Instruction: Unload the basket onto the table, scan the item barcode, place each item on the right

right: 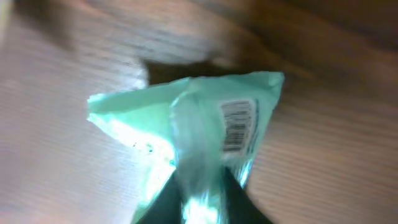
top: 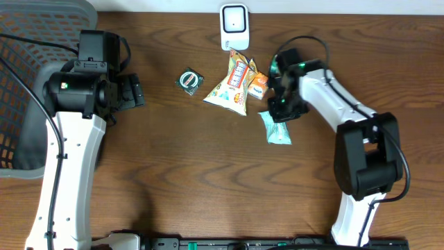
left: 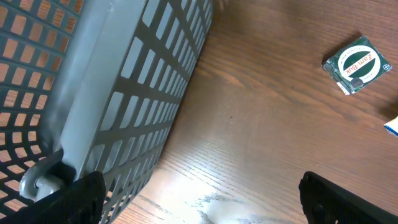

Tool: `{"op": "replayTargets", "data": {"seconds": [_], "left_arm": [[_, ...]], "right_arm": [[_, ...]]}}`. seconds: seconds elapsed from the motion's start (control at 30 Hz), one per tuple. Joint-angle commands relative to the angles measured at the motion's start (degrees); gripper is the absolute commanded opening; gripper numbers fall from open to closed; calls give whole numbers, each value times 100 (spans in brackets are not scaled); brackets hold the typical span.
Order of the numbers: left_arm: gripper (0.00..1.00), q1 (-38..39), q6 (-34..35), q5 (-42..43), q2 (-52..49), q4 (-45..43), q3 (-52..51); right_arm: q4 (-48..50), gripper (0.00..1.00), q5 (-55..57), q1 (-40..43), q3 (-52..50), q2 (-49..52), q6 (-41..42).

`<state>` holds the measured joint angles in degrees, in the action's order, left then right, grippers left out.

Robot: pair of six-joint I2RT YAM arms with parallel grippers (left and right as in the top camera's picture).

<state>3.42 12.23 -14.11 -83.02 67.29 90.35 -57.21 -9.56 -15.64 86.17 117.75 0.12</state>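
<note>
A mint-green packet (top: 279,130) lies on the wooden table right of centre. My right gripper (top: 283,110) sits on its upper end. In the right wrist view the dark fingers (right: 163,202) pinch a raised fold of the packet (right: 193,118), and its barcode (right: 238,126) faces the camera. The white scanner (top: 234,26) stands at the back centre. My left gripper (top: 135,92) hangs open beside the basket, far from the packet. Its fingertips (left: 81,199) stand wide apart over bare wood with nothing between them.
A colourful snack bag (top: 232,83) and a small orange packet (top: 258,85) lie between the scanner and the mint packet. A small square dark-green box (top: 190,80) (left: 357,64) lies left of them. A grey mesh basket (top: 28,83) (left: 112,81) fills the left edge.
</note>
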Motion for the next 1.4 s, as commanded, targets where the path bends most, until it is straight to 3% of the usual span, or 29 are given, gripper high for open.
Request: {"op": "replayTargets", "data": {"seconds": [0.0, 0.43, 0.6, 0.83, 0.97, 1.17, 1.27, 1.37], "left_arm": [[98, -31, 35, -96, 42, 20, 52], [98, -31, 33, -96, 42, 20, 52], [98, -31, 35, -96, 42, 20, 52], [98, -31, 33, -96, 42, 20, 52], [98, -31, 33, -96, 42, 20, 52], [98, -31, 33, -96, 42, 20, 52], [98, -31, 33, -96, 42, 20, 52], [98, -31, 33, -96, 42, 20, 52]], "right_arm": [[4, 4, -1051, 44, -74, 24, -236], [1064, 1, -754, -599, -1054, 24, -61], [957, 1, 275, -984, -1062, -4, 529], [514, 1, 367, -1351, -496, -343, 584], [765, 1, 382, -1685, -442, -656, 166], [879, 1, 2175, -2461, -549, -675, -645], [1019, 1, 2780, -2732, -671, -673, -1117], [1080, 1, 2973, -2892, -702, -673, -1084]]}}
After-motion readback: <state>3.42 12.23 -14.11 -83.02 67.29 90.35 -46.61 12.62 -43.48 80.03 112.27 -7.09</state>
